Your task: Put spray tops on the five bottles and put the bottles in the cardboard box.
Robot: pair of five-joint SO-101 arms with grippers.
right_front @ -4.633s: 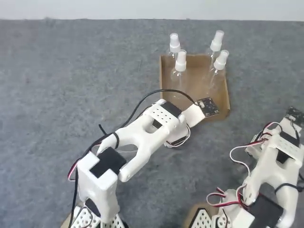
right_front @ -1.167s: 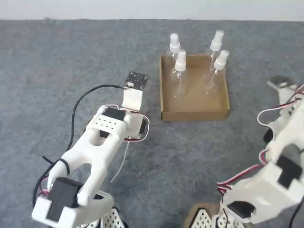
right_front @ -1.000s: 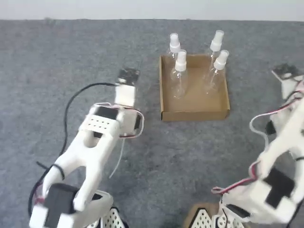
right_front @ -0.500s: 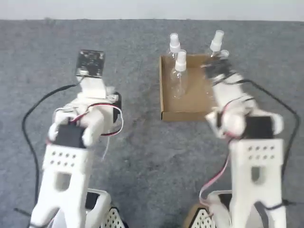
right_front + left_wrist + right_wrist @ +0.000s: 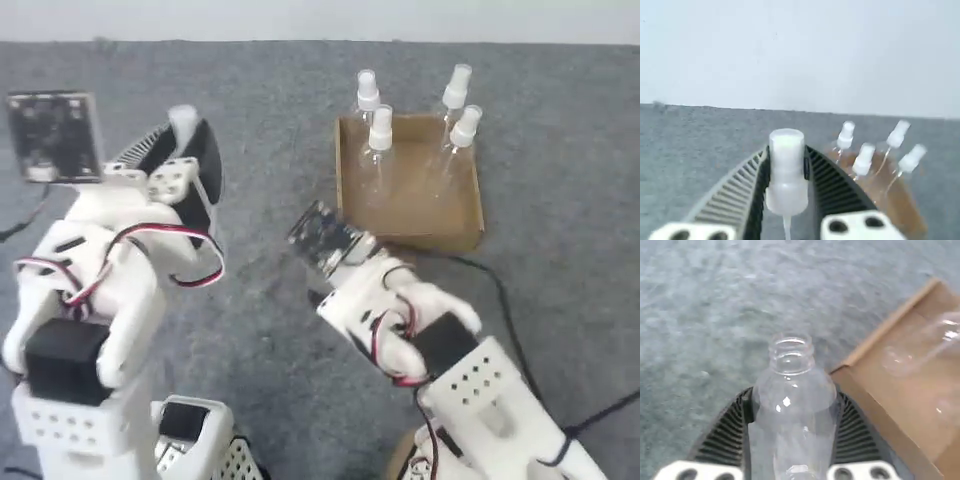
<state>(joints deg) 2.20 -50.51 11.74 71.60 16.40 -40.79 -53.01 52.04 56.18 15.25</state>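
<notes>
The left fingers (image 5: 735, 200) pinch a spray top (image 5: 786, 170), the right fingers (image 5: 722, 440) an open bottle (image 5: 792, 390) (base cropped).

Cardboard box (image 5: 440, 238) stands at 1 o'clock from the centre of the table (image 5: 270, 110), with four bottles (image 5: 378, 155) upright inside it. Spray top (image 5: 786, 175) is clamped in the left gripper (image 5: 786, 155) at 10 o'clock. Uncapped bottle (image 5: 791, 370) is clamped in the right gripper (image 5: 792, 400), just off the box's 7 o'clock corner.

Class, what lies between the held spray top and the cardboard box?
Nothing but bare carpet between spray top and box, in the high view.
</notes>
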